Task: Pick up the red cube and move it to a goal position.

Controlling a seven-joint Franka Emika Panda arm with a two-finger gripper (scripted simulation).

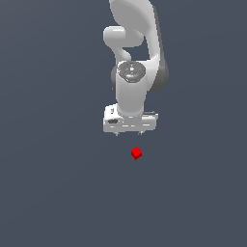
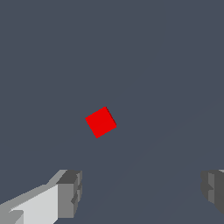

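red cube [image 1: 136, 153]: plain, matt, smooth, uniformly bright red.
hand [image 1: 129, 133]: smooth white shell, faint sheen; grey matt fingertips [image 2: 70, 194].
worktop [image 1: 48, 183]: flat, matt, featureless slate grey.

Two cameras cover this scene. The exterior view stands well back and looks at the arm [image 1: 137, 58] head-on from high above, with the arm filling the upper middle of the frame and plain dark grey counter [image 1: 48, 193] all around. The wrist view sits on the arm itself, right behind the end effector [image 2: 140, 192], and looks down at the counter from close range; its two fingers [image 2: 70, 192] stand wide apart at the frame's edge. Both views share the same patch of counter just ahead of the end effector, where the red cube [image 1: 136, 153] lies; it appears tiny from the exterior camera and larger from the wrist.
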